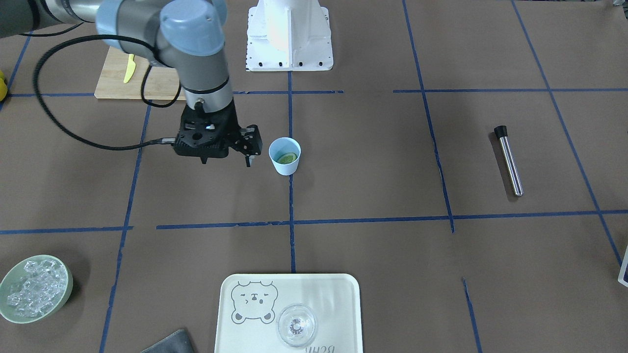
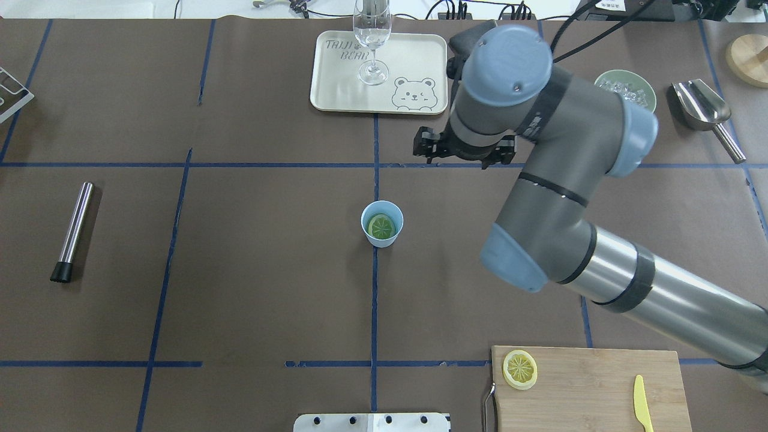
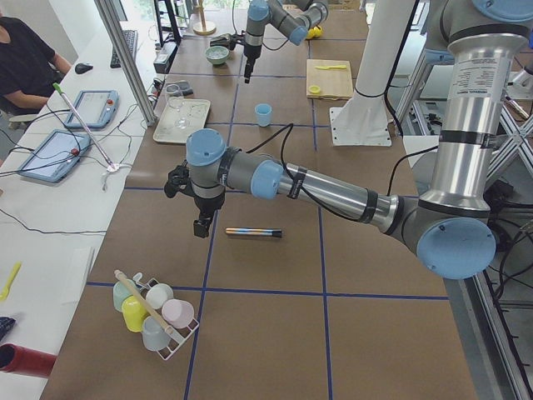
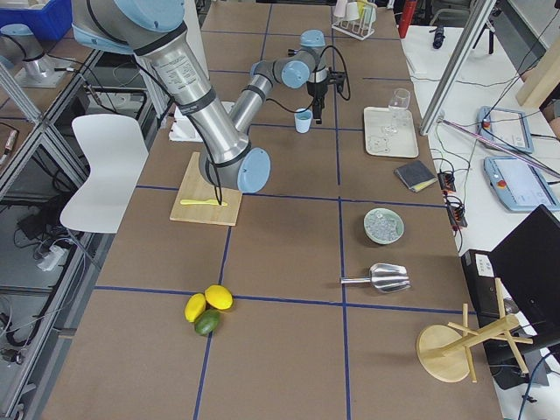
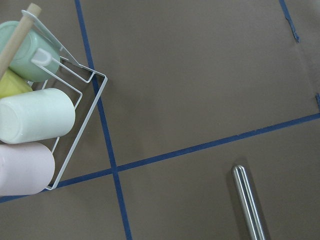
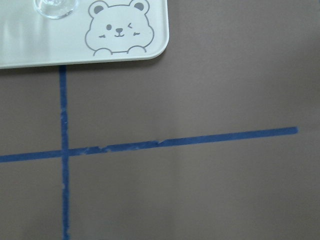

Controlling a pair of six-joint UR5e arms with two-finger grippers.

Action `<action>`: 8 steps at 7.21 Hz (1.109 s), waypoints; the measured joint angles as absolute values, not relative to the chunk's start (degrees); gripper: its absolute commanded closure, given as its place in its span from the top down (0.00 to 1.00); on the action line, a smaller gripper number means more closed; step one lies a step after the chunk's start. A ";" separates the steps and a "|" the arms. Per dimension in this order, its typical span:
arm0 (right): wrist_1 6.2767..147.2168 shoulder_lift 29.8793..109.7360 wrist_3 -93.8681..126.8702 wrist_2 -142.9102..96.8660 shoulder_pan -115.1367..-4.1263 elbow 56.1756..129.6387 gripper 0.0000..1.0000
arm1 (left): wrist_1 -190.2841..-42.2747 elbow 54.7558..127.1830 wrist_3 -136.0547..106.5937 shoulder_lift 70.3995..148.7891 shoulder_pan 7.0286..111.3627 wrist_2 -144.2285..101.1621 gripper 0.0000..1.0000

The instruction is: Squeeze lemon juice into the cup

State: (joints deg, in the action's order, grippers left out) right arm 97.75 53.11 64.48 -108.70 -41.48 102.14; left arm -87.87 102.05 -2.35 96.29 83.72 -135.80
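The light-blue cup [image 1: 284,166] stands near the table's middle on a blue tape line. A lime slice [image 2: 381,226] lies flat inside it. A lemon slice [image 2: 519,368] rests on the wooden cutting board [image 2: 591,390]. My right gripper [image 1: 226,161] hangs above the table beside the cup, toward the tray side. It is clear of the cup, open, and holds nothing. My left gripper [image 3: 201,227] shows only in the exterior left view, hovering near a metal rod [image 3: 254,232]. I cannot tell whether it is open or shut.
A cream bear tray [image 1: 324,289] carries a clear glass [image 1: 296,325]. A pale green bowl of ice [image 1: 34,288], a metal scoop [image 2: 702,108] and a yellow knife [image 2: 642,403] lie on the right arm's side. A wire rack of cups [image 3: 154,312] stands near the left gripper.
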 measured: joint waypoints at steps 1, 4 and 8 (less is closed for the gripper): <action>97.57 56.28 58.28 -111.95 -45.39 103.41 1.00 | -84.90 102.26 -3.05 97.69 82.10 -135.80 1.00; 97.53 66.39 35.13 -123.56 -60.80 104.28 1.00 | -81.04 102.44 -5.91 100.39 77.39 -135.65 1.00; 97.46 77.97 9.06 -132.29 -77.35 100.03 1.00 | -74.57 101.60 -6.89 103.79 71.35 -135.28 1.00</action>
